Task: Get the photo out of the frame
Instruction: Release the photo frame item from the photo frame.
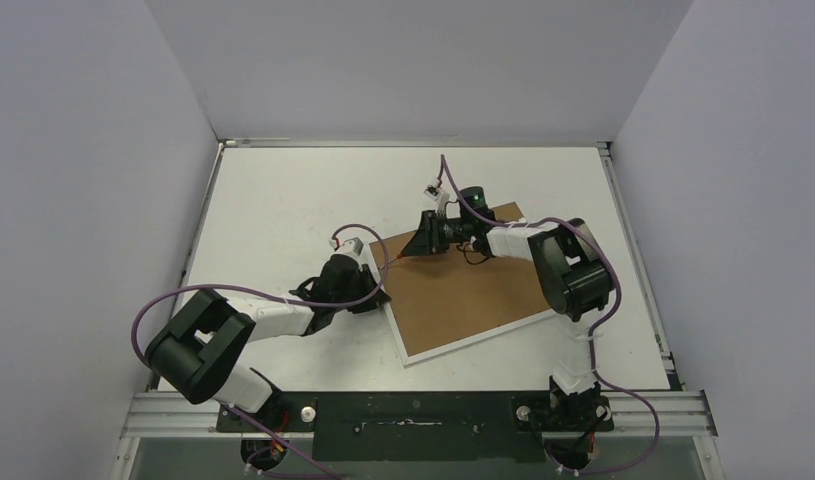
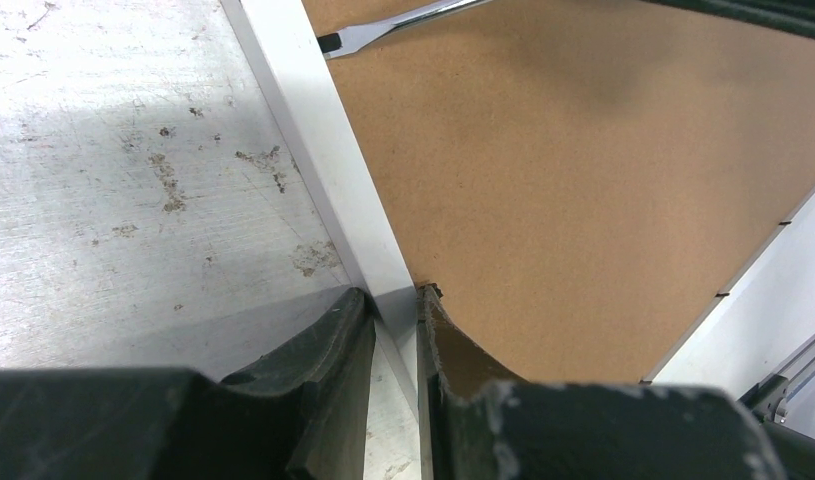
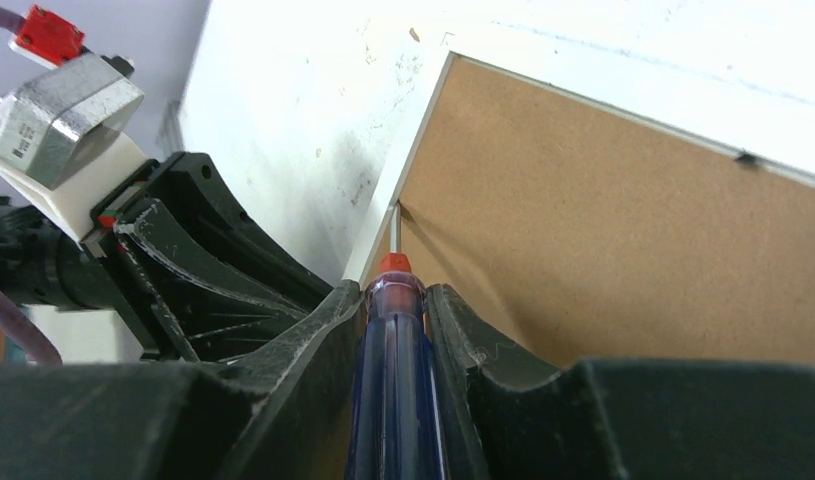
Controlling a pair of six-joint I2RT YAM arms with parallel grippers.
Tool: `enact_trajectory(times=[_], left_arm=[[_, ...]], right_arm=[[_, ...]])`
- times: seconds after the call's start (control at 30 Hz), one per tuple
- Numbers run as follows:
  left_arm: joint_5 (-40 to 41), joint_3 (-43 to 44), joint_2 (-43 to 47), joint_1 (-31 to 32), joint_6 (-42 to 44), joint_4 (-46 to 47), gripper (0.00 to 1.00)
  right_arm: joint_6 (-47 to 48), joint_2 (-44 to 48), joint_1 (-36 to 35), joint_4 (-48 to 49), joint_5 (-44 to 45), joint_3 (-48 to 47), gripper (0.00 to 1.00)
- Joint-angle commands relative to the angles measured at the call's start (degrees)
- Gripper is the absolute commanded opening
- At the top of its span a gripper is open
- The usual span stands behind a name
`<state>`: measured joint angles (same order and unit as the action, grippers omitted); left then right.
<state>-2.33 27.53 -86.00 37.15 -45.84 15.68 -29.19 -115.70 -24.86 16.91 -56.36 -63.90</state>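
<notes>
Left gripper pinches the frame by its border, steadying it. Right gripper clamps the screwdriver, its tip just ahead at the backing board edge, likely for prying.

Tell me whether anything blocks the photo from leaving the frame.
Yes. The brown backing board covers the whole back of the frame, with a small clip at its edge. The photo itself is not visible.
</notes>
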Motion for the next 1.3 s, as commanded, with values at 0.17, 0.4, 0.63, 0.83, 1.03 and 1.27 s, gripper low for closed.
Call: enact_trajectory(times=[0.17, 0.4, 0.63, 0.83, 1.03, 1.27], left_arm=[[0.85, -5.11, -4.97, 0.87, 4.62, -13.0, 0.0], [1.0, -5.29, -4.44, 0.91, 4.36, -12.74, 0.0], [0.79, -7.04, -4.62, 0.87, 3.17, -9.98, 0.0], [0.7, -8.22, -3.93, 0.82, 1.71, -8.56, 0.0], [1.1, -9.54, -3.78, 0.82, 0.77, -6.59, 0.0], [1.11, -10.76, -4.43, 0.77, -0.88, -3.84, 0.0]], right_arm=[[18.95, 3.06, -5.34, -20.77, 4.52, -7.19, 0.0], [24.52, 5.37, -9.14, -28.22, 13.65, -10.1, 0.0], [28.74, 6.51, -13.97, -35.47, 22.78, -14.48, 0.0], [28.75, 6.67, -18.04, -35.57, 28.32, -15.49, 0.0], [28.37, 7.68, -21.71, -36.3, 35.69, -16.3, 0.0], [25.84, 7.47, -25.25, -34.75, 39.68, -16.37, 0.0]])
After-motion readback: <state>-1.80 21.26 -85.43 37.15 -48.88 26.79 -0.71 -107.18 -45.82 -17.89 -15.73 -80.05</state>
